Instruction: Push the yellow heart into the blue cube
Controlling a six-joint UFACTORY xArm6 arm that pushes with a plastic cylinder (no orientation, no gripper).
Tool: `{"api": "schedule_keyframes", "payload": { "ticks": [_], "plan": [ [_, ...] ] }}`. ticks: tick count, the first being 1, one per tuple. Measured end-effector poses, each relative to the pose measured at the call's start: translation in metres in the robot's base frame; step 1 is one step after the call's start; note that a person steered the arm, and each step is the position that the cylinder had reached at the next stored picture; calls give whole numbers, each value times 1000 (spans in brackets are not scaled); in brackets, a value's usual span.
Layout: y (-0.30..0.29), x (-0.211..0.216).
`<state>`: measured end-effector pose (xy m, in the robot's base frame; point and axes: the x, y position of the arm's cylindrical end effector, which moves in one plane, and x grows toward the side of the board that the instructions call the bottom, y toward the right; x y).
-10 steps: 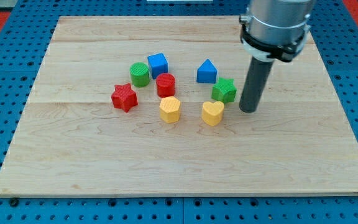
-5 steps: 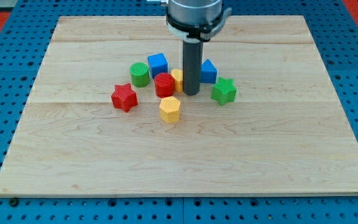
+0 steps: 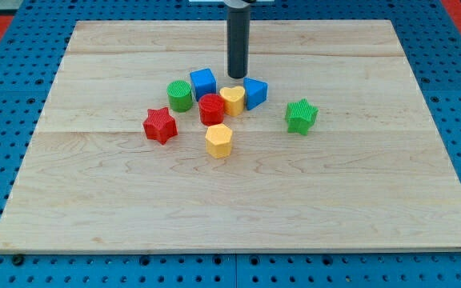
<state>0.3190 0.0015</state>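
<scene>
1. Blue pegboard surrounds a pale wood counter [image 3: 358, 208]; the blocks sit in a cluster a bit toward 11 o'clock of the counter's middle.
2. No jaws on this rig, so nothing opens, shuts or holds anything; the arm ends in a dark rod, and its tip [image 3: 237, 76] rests at approx. 12 o'clock of the yellow heart [image 3: 232, 101], near it but apart.
3. Yellow heart sits w/ the red cylinder [image 3: 212, 110] touching at 9 o'clock and the blue wedge-like block [image 3: 254, 93] touching at 3 o'clock.
4. Blue cube [image 3: 203, 82] lies at approx. 10 o'clock of the heart, just beside it; whether they touch can't be told.
5. Others: green cylinder [image 3: 180, 95] at 9 o'clock of the cube, red star [image 3: 160, 125], yellow hexagon [image 3: 219, 140], green star [image 3: 301, 116] off at 3 o'clock.
6. Step in hand, as judged: final closing push, heart nearly at the cube.
7. Next move prob. needs the tip brought round to the heart's 4 o'clock side, then a short push toward 10 o'clock; the wedge crowds that side and the red cylinder may get dragged along.
</scene>
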Motion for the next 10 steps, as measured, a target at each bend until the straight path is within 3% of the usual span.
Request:
{"api": "schedule_keyframes", "payload": {
  "ticks": [3,5,6,7,9,10],
  "plan": [
    [-15,-6],
    [39,14],
    [83,48],
    [76,84],
    [-18,43],
    [-30,26]
  ]
}}
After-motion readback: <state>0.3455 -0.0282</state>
